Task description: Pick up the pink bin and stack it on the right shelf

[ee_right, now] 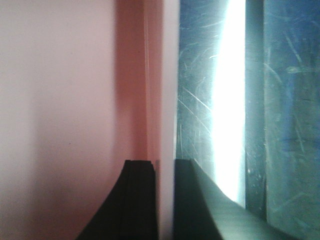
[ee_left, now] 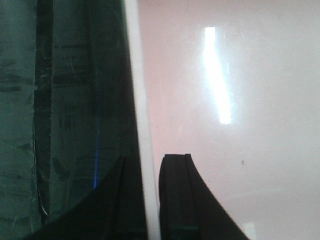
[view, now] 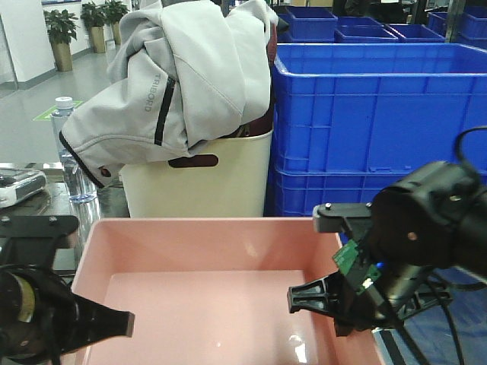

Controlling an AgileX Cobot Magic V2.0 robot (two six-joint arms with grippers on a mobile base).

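Pink bin [view: 213, 296] pinched at both side rims
Left gripper [ee_left: 150, 162] and right gripper [ee_right: 165, 167] each clamp a thin wall; likely light, stiff, slick, so lift evenly

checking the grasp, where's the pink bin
Front view: the pink bin sits bottom centre before the cream bin, left gripper and right gripper clamped on its side walls.

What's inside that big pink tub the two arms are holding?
Nothing shows inside the pink bin: just its bare floor with light glare, plus one finger each of the left gripper and right gripper, clamped over its side walls. Its near end lies outside the picture.
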